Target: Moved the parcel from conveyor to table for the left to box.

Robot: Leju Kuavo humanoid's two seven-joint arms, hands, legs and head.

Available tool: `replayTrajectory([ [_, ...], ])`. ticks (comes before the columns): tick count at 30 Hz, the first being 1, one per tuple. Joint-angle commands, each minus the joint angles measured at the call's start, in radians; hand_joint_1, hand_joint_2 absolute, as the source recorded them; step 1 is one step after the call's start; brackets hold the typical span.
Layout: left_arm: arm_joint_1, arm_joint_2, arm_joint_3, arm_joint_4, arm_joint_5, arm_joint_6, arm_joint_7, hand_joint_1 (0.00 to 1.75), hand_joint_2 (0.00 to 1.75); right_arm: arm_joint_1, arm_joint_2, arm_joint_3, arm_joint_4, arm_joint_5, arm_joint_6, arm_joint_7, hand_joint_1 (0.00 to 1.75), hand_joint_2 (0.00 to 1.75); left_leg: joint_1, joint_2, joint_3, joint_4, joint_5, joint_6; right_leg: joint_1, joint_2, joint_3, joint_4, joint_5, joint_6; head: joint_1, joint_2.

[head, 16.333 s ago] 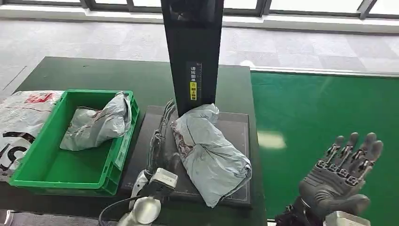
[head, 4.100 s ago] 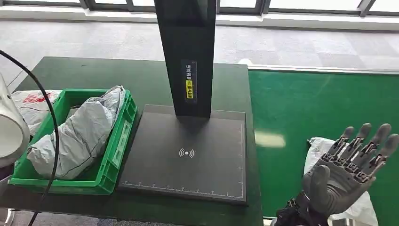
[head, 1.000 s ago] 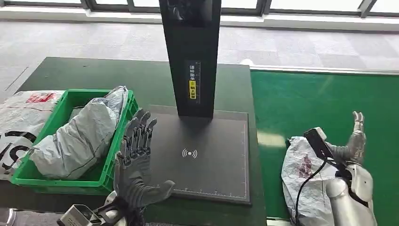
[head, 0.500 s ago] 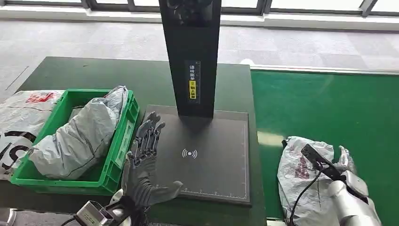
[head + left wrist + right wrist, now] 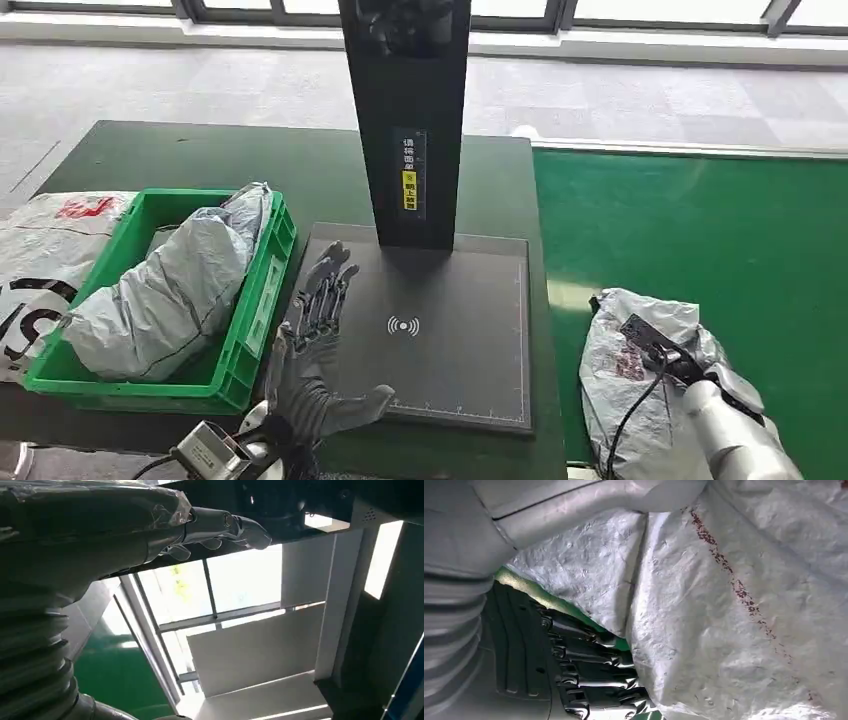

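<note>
A crumpled white parcel [image 5: 640, 350] with red marks lies on the green conveyor [image 5: 700, 210] at the near right. My right hand [image 5: 705, 375] is on it from the near side. In the right wrist view the thumb [image 5: 589, 505] lies across the parcel [image 5: 724, 605] and the dark fingers [image 5: 584, 680] curl under its edge. My left hand [image 5: 315, 340] hovers with its fingers spread and nothing in it, above the left edge of the black scanner pad [image 5: 450, 320]. Its fingertips [image 5: 235, 525] show against windows in the left wrist view.
A green box [image 5: 255, 320] on the dark table [image 5: 200, 160] holds grey parcels [image 5: 160, 300]. A printed white bag [image 5: 40, 250] lies left of it. The black scanner post [image 5: 405, 120] rises behind the pad.
My right hand has dropped from beside the parcel onto it, and its fingers have gone under the edge. The parcel has shifted a little left. My left hand has edged to the right over the pad.
</note>
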Motion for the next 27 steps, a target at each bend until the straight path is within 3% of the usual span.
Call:
replayTrajectory([
  [1, -0.026, 0.003, 0.02, 0.059, -0.004, -0.004, 0.004, 0.0, 1.75, -0.039, 0.033, 0.036, 0.097, -0.002, 0.01, -0.003, 0.0, 1.75, 0.001, 0.002, 0.001, -0.002, 0.001, -0.001, 0.001, 0.002, 0.001, -0.003, 0.002, 0.0, 0.0, 0.0],
  [2, -0.032, 0.002, 0.019, 0.065, -0.005, -0.005, 0.004, 0.0, 1.75, -0.033, 0.036, 0.035, 0.1, -0.006, 0.011, -0.01, 0.0, 1.75, 0.001, 0.001, 0.001, -0.001, 0.001, -0.001, 0.001, 0.002, 0.001, -0.002, 0.002, 0.0, 0.0, 0.0],
  [3, -0.038, 0.003, 0.016, 0.07, -0.008, -0.006, 0.004, 0.0, 1.75, -0.025, 0.042, 0.031, 0.101, -0.019, 0.016, -0.033, 0.45, 1.75, 0.001, 0.001, 0.001, -0.002, 0.001, -0.001, 0.001, 0.002, 0.001, -0.003, 0.002, 0.0, 0.0, 0.0],
  [4, -0.045, 0.003, 0.014, 0.077, -0.01, -0.008, 0.004, 0.0, 1.75, -0.008, 0.049, 0.029, 0.101, -0.031, 0.021, -0.057, 1.75, 1.75, 0.001, 0.001, 0.001, -0.001, 0.001, -0.001, 0.001, 0.001, 0.002, -0.002, 0.002, 0.0, 0.0, 0.0],
  [12, -0.05, 0.007, 0.006, 0.088, -0.018, -0.001, 0.004, 0.0, 1.75, 0.001, 0.079, 0.035, 0.081, -0.047, -0.011, -0.088, 1.75, 1.75, 0.002, -0.001, 0.001, -0.004, 0.002, -0.002, 0.001, -0.001, 0.002, -0.005, 0.003, 0.001, 0.0, 0.0],
  [16, -0.044, 0.009, 0.002, 0.088, -0.017, 0.001, 0.004, 0.0, 1.75, -0.007, 0.088, 0.034, 0.068, -0.056, -0.021, -0.098, 1.75, 1.75, 0.001, 0.007, 0.003, -0.003, 0.002, -0.001, 0.001, 0.007, 0.001, -0.004, 0.004, 0.001, 0.0, 0.0],
  [17, -0.039, 0.01, 0.0, 0.084, -0.016, 0.002, 0.004, 0.0, 1.75, -0.003, 0.091, 0.028, 0.06, -0.069, -0.026, -0.115, 1.43, 1.75, 0.002, 0.007, 0.003, -0.003, 0.002, -0.001, 0.001, 0.007, 0.001, -0.004, 0.005, 0.001, 0.0, 0.0],
  [18, -0.036, 0.011, -0.003, 0.08, -0.017, 0.003, 0.004, 0.0, 1.75, -0.003, 0.093, 0.025, 0.056, -0.075, -0.027, -0.12, 1.43, 1.75, 0.002, 0.008, 0.003, -0.004, 0.003, -0.001, 0.002, 0.007, 0.001, -0.005, 0.005, 0.001, 0.0, 0.0],
  [19, -0.035, 0.013, -0.006, 0.077, -0.018, 0.005, 0.004, 0.0, 1.75, -0.003, 0.096, 0.023, 0.052, -0.084, -0.018, -0.13, 1.75, 1.75, 0.002, 0.007, 0.003, -0.004, 0.003, -0.001, 0.002, 0.007, 0.001, -0.005, 0.006, 0.001, 0.0, 0.0],
  [27, -0.022, 0.014, -0.009, 0.061, -0.027, 0.021, 0.004, 0.0, 1.75, -0.042, 0.127, 0.069, 0.044, -0.089, -0.024, -0.162, 1.75, 1.75, 0.002, 0.01, 0.005, 0.0, 0.0, 0.0, 0.002, 0.009, 0.003, -0.001, 0.003, 0.002, 0.0, 0.0],
])
